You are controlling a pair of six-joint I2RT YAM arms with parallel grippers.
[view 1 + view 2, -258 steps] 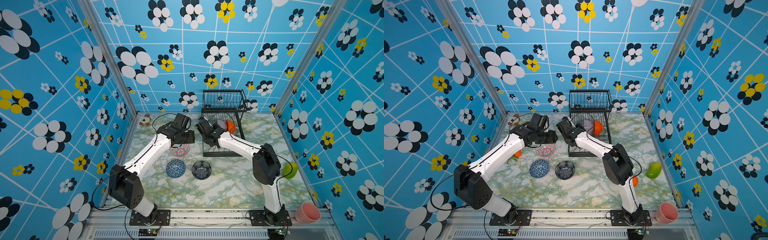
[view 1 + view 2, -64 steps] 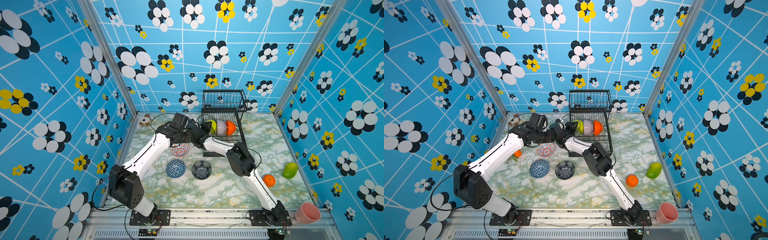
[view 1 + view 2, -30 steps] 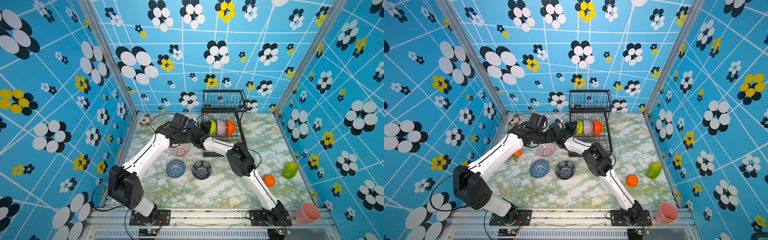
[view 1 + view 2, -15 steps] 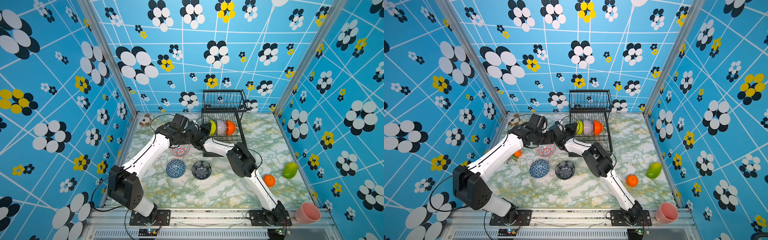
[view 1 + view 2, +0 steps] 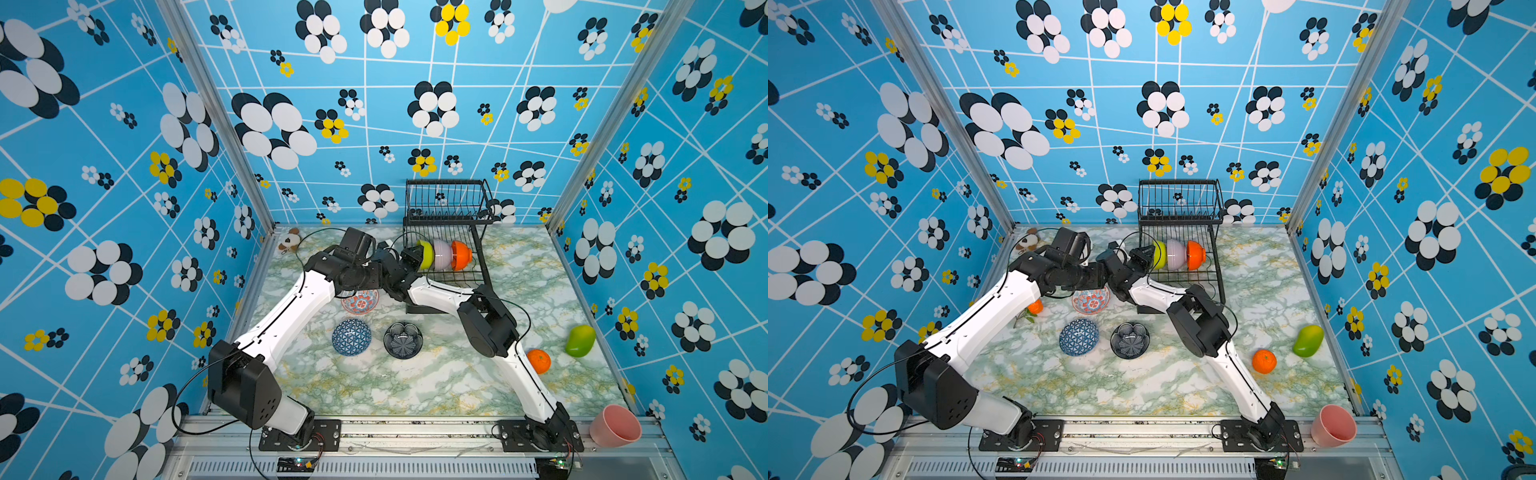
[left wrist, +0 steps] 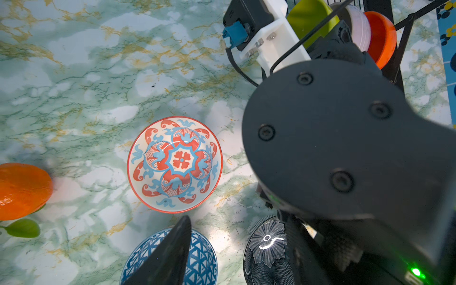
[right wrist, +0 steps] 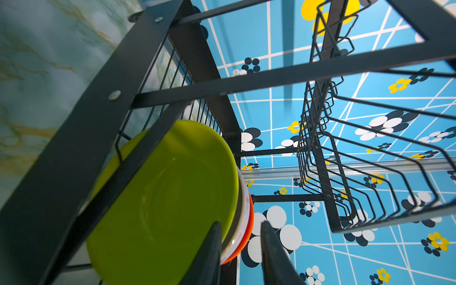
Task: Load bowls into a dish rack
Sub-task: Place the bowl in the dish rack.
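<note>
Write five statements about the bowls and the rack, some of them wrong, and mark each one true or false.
1. The green bowl, lilac bowl and orange bowl stand on edge in the rack's lower tier. True.
2. A bowl sits in the upper basket. False: no bowl shows there.
3. The blue bowl and black bowl sit side by side on the table. True.
4. The floral bowl lies upside down. False: it sits mouth up on the table.
5. The right gripper is at the orange bowl. False: its jaws are at the green bowl's rim.
</note>
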